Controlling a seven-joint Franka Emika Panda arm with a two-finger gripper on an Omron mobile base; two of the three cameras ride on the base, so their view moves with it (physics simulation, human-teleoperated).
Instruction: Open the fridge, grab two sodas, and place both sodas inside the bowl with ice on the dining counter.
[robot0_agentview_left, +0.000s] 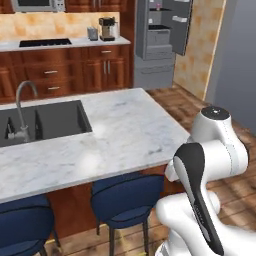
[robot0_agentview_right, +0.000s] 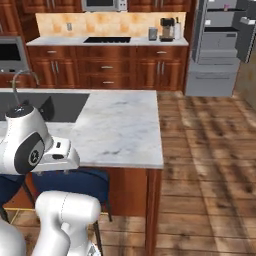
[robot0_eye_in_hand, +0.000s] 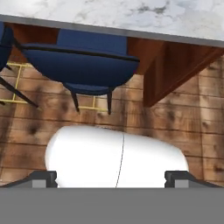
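Observation:
The grey fridge (robot0_agentview_left: 159, 40) (robot0_agentview_right: 216, 47) stands far off against the back wall, with its right door swung open and the inner shelves showing. A tiny pink-purple speck, perhaps one of the sodas (robot0_agentview_left: 156, 7) (robot0_agentview_right: 226, 7), sits on an upper shelf. The dining counter (robot0_agentview_left: 127, 132) (robot0_agentview_right: 122, 125) with its white marble top lies right in front of me. The bowl is out of view. In the hand view my gripper (robot0_eye_in_hand: 111, 180) points down at the wood floor beside the counter's edge. Its fingertips (robot0_eye_in_hand: 43, 178) stand wide apart with nothing between them, so it is open.
A dark sink (robot0_agentview_left: 47, 122) with a curved faucet (robot0_agentview_left: 22, 107) is set into the island's left part. Blue stools (robot0_agentview_left: 125, 197) (robot0_eye_in_hand: 78, 61) stand under its near edge. Along the back wall runs a counter with a cooktop (robot0_agentview_right: 107, 39) and a coffee machine (robot0_agentview_left: 107, 28). Wood floor (robot0_agentview_right: 205, 150) stretches toward the fridge.

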